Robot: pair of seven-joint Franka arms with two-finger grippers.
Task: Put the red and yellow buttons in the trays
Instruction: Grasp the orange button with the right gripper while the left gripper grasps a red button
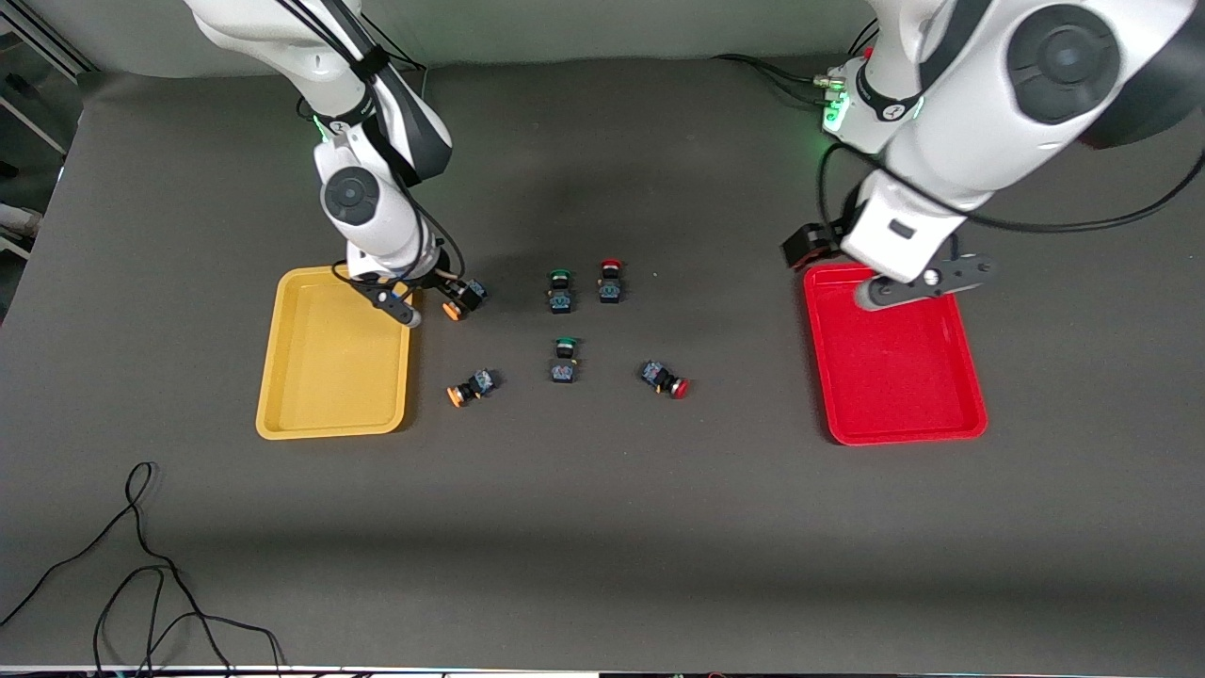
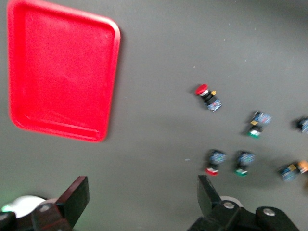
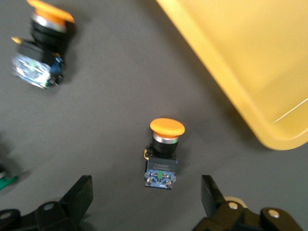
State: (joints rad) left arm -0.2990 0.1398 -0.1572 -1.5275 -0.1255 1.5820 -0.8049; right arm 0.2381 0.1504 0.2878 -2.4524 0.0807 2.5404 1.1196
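The yellow tray [image 1: 334,353] lies at the right arm's end of the table and the red tray [image 1: 894,363] at the left arm's end; both are bare. My right gripper [image 1: 428,294] is open, low over an orange-capped button [image 1: 463,299] lying beside the yellow tray; in the right wrist view this button [image 3: 163,154] sits just ahead of the open gripper [image 3: 147,197]. A second orange button [image 1: 471,387] lies nearer the camera. Two red buttons lie on their sides. My left gripper [image 1: 866,273] is open and empty over the red tray's farther rim.
Two green-capped buttons [image 1: 560,290] [image 1: 564,360] lie mid-table between the orange and red ones. A black cable [image 1: 141,565] lies loose on the cloth near the camera at the right arm's end. The left wrist view shows the red tray [image 2: 62,72] and the buttons.
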